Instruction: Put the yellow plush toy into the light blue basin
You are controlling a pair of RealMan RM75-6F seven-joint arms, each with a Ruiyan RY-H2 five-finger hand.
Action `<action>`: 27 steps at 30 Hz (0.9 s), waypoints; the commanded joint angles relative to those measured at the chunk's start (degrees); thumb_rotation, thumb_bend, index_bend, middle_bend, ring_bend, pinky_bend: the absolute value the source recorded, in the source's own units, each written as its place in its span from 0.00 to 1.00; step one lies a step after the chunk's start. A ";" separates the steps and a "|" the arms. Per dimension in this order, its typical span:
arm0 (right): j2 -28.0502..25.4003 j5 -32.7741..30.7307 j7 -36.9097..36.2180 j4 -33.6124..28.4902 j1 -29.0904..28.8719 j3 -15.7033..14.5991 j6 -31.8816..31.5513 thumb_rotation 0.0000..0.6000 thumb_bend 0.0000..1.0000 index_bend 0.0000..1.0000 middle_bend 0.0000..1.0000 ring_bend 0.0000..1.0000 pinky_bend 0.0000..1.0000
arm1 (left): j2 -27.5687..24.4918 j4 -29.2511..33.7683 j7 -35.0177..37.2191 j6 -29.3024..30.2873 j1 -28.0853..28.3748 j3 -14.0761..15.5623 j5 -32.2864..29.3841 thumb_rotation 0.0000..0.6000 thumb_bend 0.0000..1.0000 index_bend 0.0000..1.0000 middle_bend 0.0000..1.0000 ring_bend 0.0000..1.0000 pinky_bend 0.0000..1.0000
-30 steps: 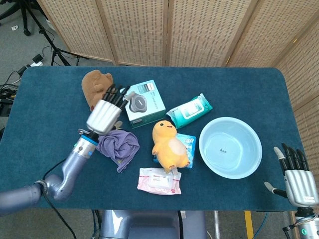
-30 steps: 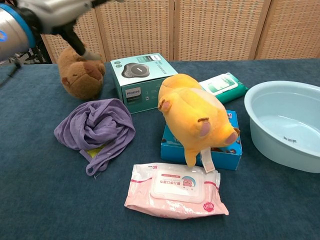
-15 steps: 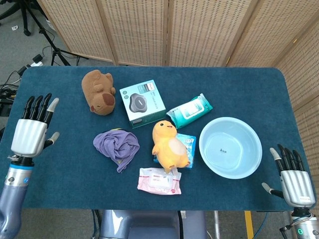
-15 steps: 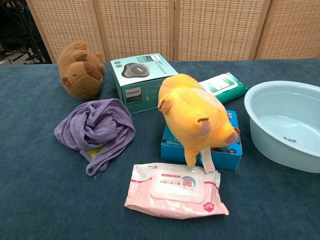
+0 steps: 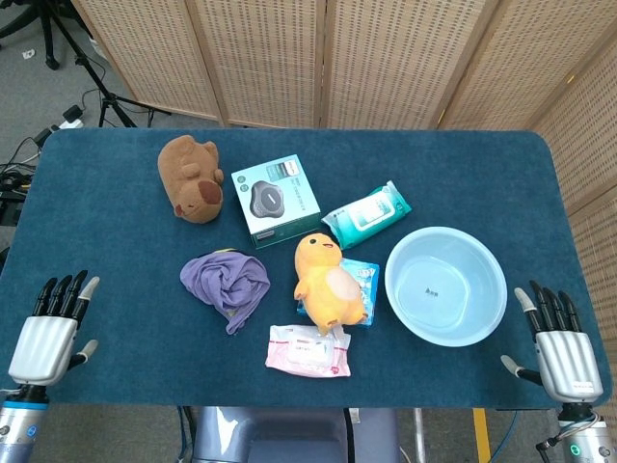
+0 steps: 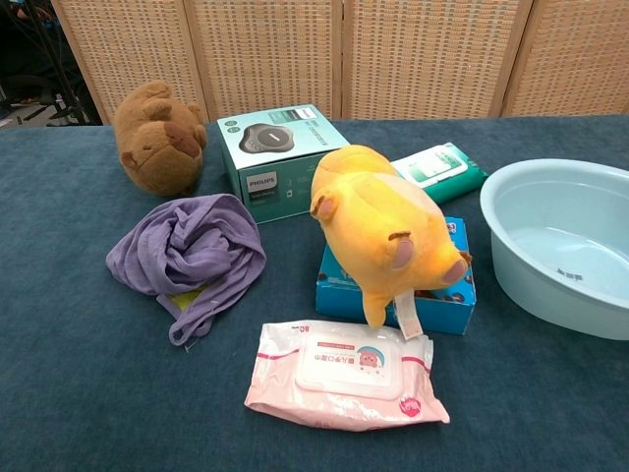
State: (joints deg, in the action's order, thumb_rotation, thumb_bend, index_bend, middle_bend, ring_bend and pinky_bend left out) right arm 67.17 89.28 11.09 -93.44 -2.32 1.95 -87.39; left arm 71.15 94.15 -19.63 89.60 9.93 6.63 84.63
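Left robot hand (image 5: 50, 333) sat at the table's (image 5: 116, 280) near edge, about 8 o'clock from the table centre, fingers straight and apart, gripping nothing. Right robot hand (image 5: 557, 342) was at about 4 o'clock, off the near right corner, fingers likewise extended and spread, holding nothing. Neither showed in the chest view.

Pink wipes pack (image 6: 346, 375) lay flat nearest the front edge at 6 o'clock. Just behind it, the yellow plush toy (image 6: 378, 231) lay on a blue box (image 6: 339, 283), its tag hanging down toward the pink pack. Purple cloth (image 6: 187, 251) was bunched at 9 o'clock of the toy, near but apart.

Light blue basin (image 6: 562, 251) stood upright at 3 o'clock of the toy, close beside the blue box, nothing visible inside but a small mark on the bottom.

Farther back: teal Philips box (image 6: 277, 157) at 11 o'clock of the toy, green wipes pack (image 6: 437, 169) at 1 o'clock, partly hidden behind the toy in the chest view. Brown plush toy (image 6: 155, 138) sat far left, at 10 o'clock, beside the teal box. Woven screens (image 5: 318, 58) stood behind the table.
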 commanded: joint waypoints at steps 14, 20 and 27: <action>-4.93 1.17 5.36 -9.95 -7.61 4.11 7.40 1.00 0.01 0.00 0.00 0.00 0.00 | 0.46 -1.82 1.82 -3.68 -0.53 -2.23 -0.23 1.00 0.19 0.00 0.00 0.00 0.00; -12.69 -10.12 13.39 -24.72 -16.45 10.43 19.93 1.00 0.00 0.00 0.00 0.00 0.00 | 0.89 -2.64 2.68 -5.26 -0.48 -3.26 -1.29 1.00 0.19 0.00 0.00 0.00 0.00; -15.12 -29.95 23.53 -32.87 -27.18 16.59 27.74 1.00 0.00 0.00 0.00 0.00 0.00 | 1.08 -3.94 4.41 -7.46 -0.18 -4.44 -2.76 1.00 0.20 0.00 0.00 0.00 0.00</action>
State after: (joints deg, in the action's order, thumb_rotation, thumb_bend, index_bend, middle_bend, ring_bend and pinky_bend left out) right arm 54.55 69.70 28.48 -120.84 -22.45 14.08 -65.12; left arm 72.19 90.40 -15.44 82.39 9.68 2.37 82.09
